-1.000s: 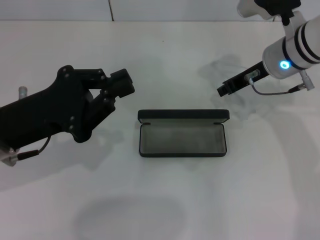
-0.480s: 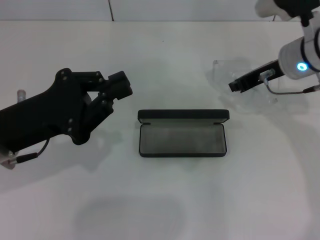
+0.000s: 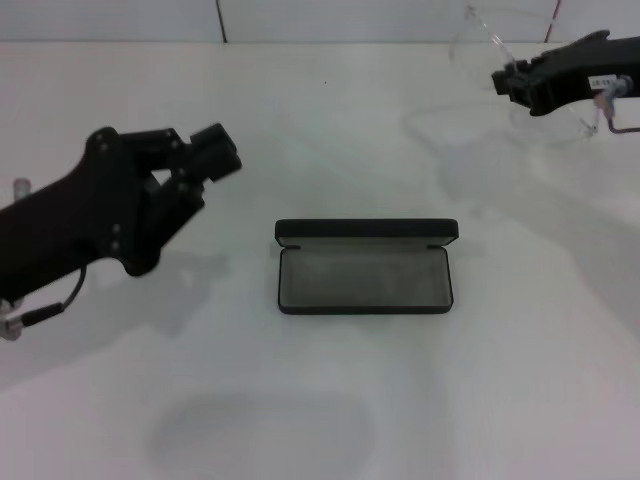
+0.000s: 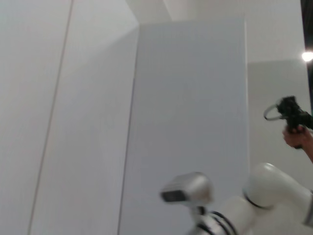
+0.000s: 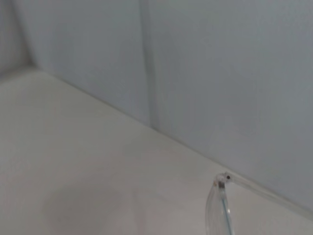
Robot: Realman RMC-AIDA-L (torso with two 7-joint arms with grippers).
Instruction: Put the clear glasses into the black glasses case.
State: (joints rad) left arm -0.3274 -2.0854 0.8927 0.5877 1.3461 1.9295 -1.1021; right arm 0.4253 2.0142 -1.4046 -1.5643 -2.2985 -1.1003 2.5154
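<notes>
Glasses (image 3: pixel 500 45) are hanging from the right claw (image 3: pixel 503 80) in the upper right, seemingly lifted for carrying; case (image 3: pixel 365 268) is lying open at centre, ready; left claw (image 3: pixel 215 160), narrow and holding nothing, is hovering at the left.

setting: robot laboratory or test room, indoor. evidence: plain matte white tabletop (image 3: pixel 330 400) with nothing domestic on it; smooth pale grey wall panels (image 4: pixel 190 98) with thin vertical seams, meeting the table's far edge; a bright round ceiling lamp (image 4: pixel 307 56) high in the left wrist view; a glossy white jointed robot arm (image 4: pixel 269 191) with silver fittings; a person's hand (image 4: pixel 299 138) gripping a small black handheld device (image 4: pixel 292 111) beyond the arm.
</notes>
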